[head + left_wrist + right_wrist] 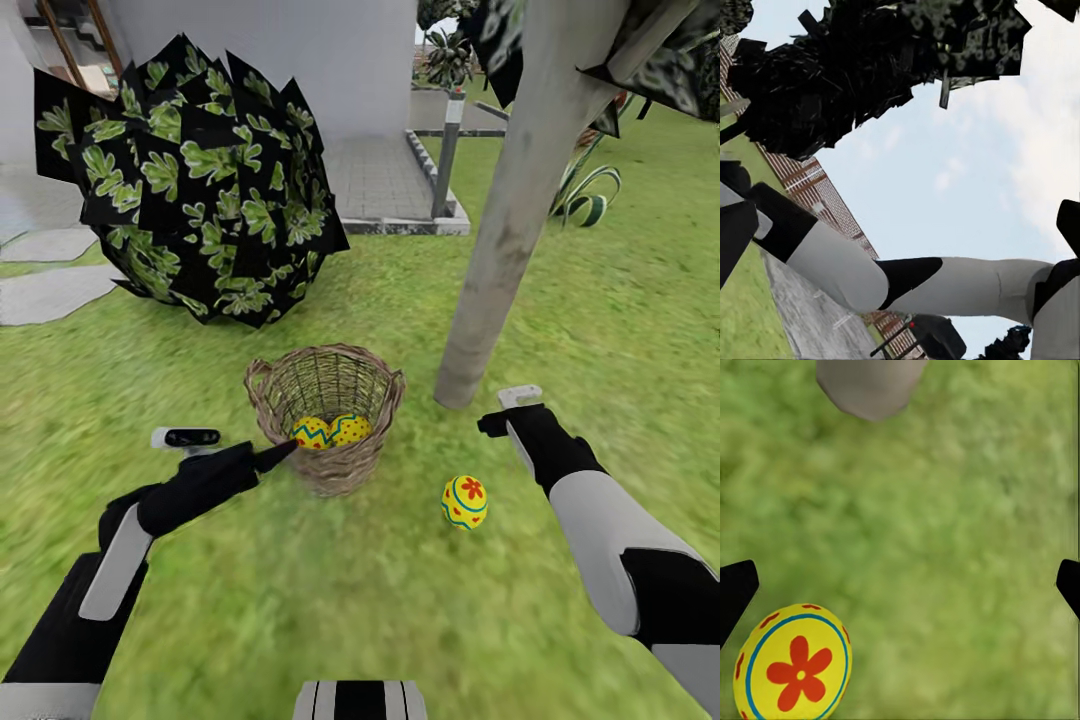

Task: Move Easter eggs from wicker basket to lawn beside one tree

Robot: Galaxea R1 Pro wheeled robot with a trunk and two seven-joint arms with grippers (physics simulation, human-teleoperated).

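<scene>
The wicker basket [325, 415] stands on the lawn [300, 600] with two Easter eggs [312, 432] [350, 430] lying inside it. A third egg [464, 501] [791, 664], with a red flower, lies on the grass to the basket's right, near the foot of the tree trunk [520, 200] [870, 386]. My left gripper [282, 454] points at the basket's near rim; in the left wrist view, aimed at the sky, its tips sit wide apart, open and empty. My right gripper [500, 424] [900, 585] hovers open over the grass, between the trunk and the flower egg.
A round black-and-green bush [195, 180] stands behind the basket to the left. Grey paving slabs [50, 290] lie at the far left. A paved patio [380, 180] with a post [445, 160] sits behind, and a striped plant [590, 195] grows past the trunk.
</scene>
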